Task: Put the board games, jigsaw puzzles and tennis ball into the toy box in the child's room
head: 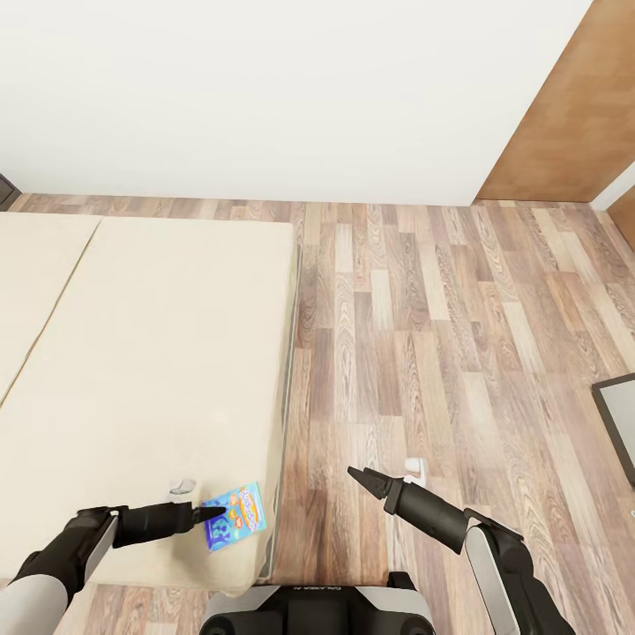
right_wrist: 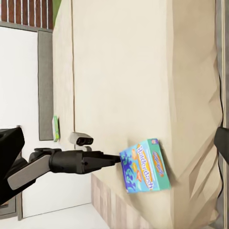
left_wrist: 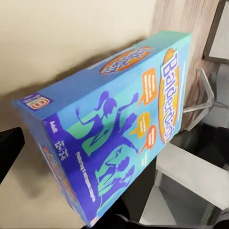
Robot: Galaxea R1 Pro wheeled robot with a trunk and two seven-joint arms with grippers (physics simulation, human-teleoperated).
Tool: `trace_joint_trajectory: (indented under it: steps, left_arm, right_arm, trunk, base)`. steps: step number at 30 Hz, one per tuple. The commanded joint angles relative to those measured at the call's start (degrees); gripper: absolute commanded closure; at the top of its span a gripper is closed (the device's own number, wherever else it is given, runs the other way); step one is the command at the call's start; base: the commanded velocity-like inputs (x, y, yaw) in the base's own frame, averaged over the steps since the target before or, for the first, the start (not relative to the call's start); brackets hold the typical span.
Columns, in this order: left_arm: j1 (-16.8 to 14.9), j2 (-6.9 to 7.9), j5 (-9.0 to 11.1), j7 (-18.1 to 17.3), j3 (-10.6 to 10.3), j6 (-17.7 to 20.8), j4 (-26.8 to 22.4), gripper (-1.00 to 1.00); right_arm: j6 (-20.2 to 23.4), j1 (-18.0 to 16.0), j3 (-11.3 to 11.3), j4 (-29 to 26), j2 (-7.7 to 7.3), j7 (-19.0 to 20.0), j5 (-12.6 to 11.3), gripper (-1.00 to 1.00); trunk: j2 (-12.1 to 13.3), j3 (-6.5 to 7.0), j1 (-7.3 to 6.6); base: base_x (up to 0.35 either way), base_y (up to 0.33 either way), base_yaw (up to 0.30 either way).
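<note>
A light-blue cartoon board game (head: 235, 518) lies flat on the cream bed (head: 150, 353), close to its near corner by the floor. My left gripper (head: 212, 511) reaches in low over the mattress, and its tips meet the box's edge. The left wrist view has the box (left_wrist: 119, 129) very close, with one dark finger (left_wrist: 8, 152) out at the side, so the jaws stand open and unclamped. The right wrist view shows the same box (right_wrist: 143, 166) with the left gripper (right_wrist: 114, 159) at its edge. My right gripper (head: 360, 477) hangs open over the floor beside the bed, holding nothing.
The small grey-white object (head: 183, 486) just behind the left gripper is its wrist camera. Wood-plank floor (head: 423, 335) runs to the right of the bed. A dark-framed grey panel (head: 619, 422) sits at the far right, and a brown door (head: 564, 115) stands in the back corner.
</note>
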Motion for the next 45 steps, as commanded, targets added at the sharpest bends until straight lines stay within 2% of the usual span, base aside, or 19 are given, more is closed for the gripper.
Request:
trace_joint_trajectory:
  steps: [1,23,32,45]
  left_arm:
    - [-0.02,-0.10,-0.06,-0.25,0.14,0.56,-0.02,-1.00]
    - [-0.02,-0.17,-0.02,-0.38,0.05,0.56,-0.02,-1.00]
    - [-0.02,-0.17,-0.13,-2.99,0.05,0.55,-0.02,-1.00]
    - [-0.02,-0.17,-0.17,-3.32,0.05,0.55,-0.02,-1.00]
  right_arm:
    - [0.37,-0.02,-0.15,0.00,0.05,0.12,-0.18,-1.00]
    - [0.37,-0.02,-0.19,0.00,-0.04,0.12,-0.18,-1.00]
    - [0.37,-0.02,-0.19,0.00,-0.04,0.19,-0.18,-1.00]
    - [0.39,-0.02,-0.19,0.00,-0.03,0.20,-0.19,-1.00]
  trunk:
    - [-0.03,-0.03,0.01]
    - [-0.03,-0.03,0.01]
    - [-0.03,-0.03,0.01]
    - [-0.03,-0.03,0.01]
  base:
    - [0.000,0.000,0.000]
    - [0.000,0.000,0.000]
    - [0.000,0.000,0.000]
    - [0.000,0.000,0.000]
